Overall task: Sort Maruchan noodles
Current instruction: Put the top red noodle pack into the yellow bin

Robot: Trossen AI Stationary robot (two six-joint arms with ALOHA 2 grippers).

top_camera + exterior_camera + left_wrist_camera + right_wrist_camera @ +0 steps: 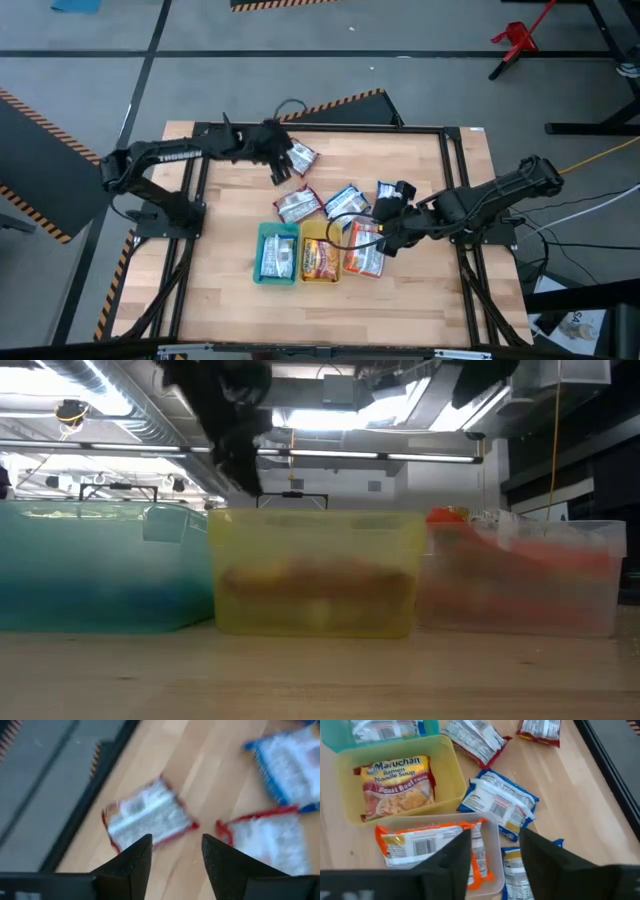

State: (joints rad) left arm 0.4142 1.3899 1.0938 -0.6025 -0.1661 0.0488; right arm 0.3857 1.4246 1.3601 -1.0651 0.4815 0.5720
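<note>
Your left gripper [172, 857] is hovering, fingers apart and holding nothing, over a red-edged noodle packet [147, 815] near the table's far edge. Your right gripper [492, 857] is hanging, fingers apart, above the clear tray [492, 845], where an orange packet [427, 845] is lying.

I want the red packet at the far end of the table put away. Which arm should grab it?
Probably the left. Its end effector hangs open right over that red-edged packet. The right end effector, also open, is over the clear tray, farther away.
</note>
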